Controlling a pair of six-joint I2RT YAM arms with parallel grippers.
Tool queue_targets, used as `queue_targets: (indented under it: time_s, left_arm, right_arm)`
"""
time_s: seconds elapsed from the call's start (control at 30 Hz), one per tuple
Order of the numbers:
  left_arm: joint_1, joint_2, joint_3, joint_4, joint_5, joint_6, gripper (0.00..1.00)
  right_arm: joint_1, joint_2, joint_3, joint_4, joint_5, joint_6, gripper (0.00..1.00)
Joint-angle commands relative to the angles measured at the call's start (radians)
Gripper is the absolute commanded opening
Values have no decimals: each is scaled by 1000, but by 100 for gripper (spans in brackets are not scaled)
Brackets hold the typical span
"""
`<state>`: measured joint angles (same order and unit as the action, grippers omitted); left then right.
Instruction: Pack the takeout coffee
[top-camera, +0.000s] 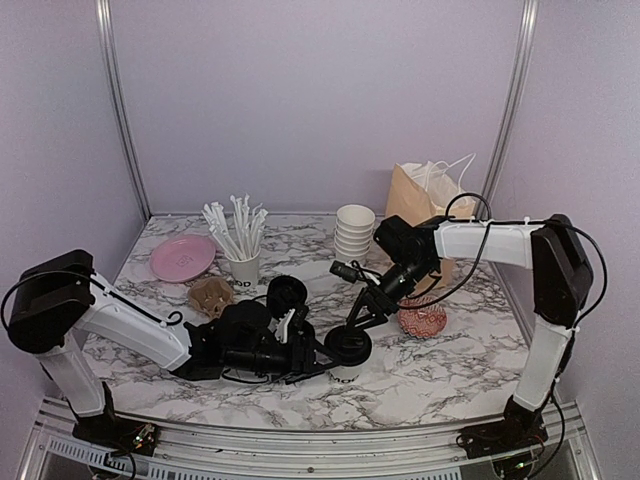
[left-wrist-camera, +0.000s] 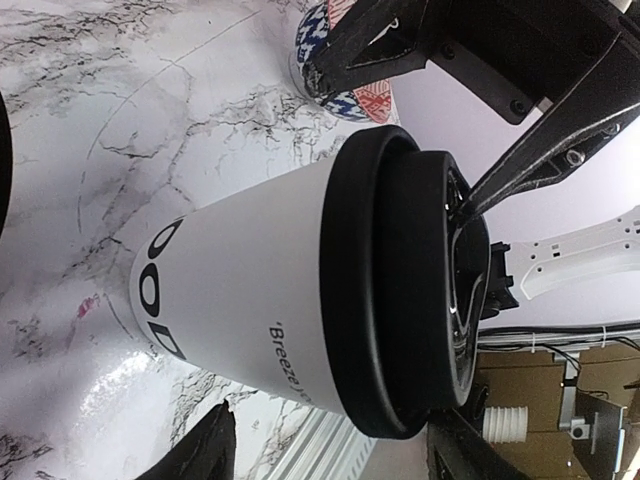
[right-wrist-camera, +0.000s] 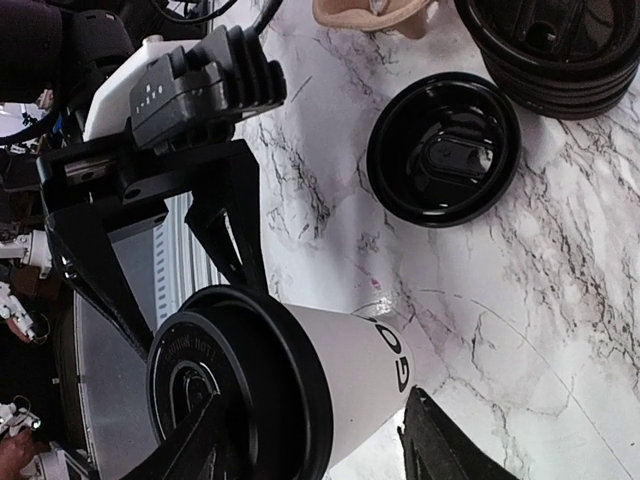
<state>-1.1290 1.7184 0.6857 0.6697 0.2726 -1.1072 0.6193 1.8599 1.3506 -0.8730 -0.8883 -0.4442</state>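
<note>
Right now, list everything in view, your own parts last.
lidded white paper cup: one, white with black lid, front centre
loose black plastic lid: one, black, flat nearby
stack of black lids: one, black, centre-left
stack of lidless white cups: one, white, rear centre
white cup of wrapped straws: one, white, rear left
round pink plate: one, pink, rear left
brown cardboard piece: one, brown, near plate
brown paper bag: one, brown, rear right
patterned dish: one, red-white, right of cup
left gripper: one, black, fingers flank cup
right gripper: one, black, at cup's lid
</note>
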Motion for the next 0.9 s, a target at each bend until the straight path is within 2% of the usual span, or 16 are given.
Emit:
queue_targets:
  time_s: [0.0, 0.23, 0.3, 0.4, 0.47, 0.53, 0.63, 0.7, 0.77, 0.87]
  left_arm:
    - [25, 103, -66, -167, -47, -56, 63]
    - [21, 2, 13, -176, -17, 58, 67]
    - [20, -35, 30, -188, -14, 82, 70]
    - [14, -105, 58, -225, 2, 164, 73]
    - [14, -158, 98, -316, -10, 239, 76]
    - [14, -205, 151, -455, -39, 330, 78]
    - [12, -269, 266, -720, -161, 494, 83]
    - [13, -325, 309, -836, -305, 605, 88]
    - [28, -386, 327, -895, -511, 664, 97]
    - [99, -502, 288, -874, -694, 712, 99]
  right_arm:
    - [12, 59, -39, 25, 176, 51, 56]
    - [-14, -32, 33, -26, 64, -5, 54]
    - [-32, -81, 71, -59, 32, -33, 59]
    - [-42, -162, 112, -112, 25, -118, 76]
    - [-43, -217, 115, -130, 32, -176, 85]
    - [-40, -269, 97, -128, 40, -227, 90]
    - [-5, -339, 53, -119, 118, -320, 92]
    - [42, -384, 3, -86, 219, -376, 92]
    - [89, -433, -66, -44, 279, -439, 95]
    - [136, -504, -157, 79, 313, -470, 99]
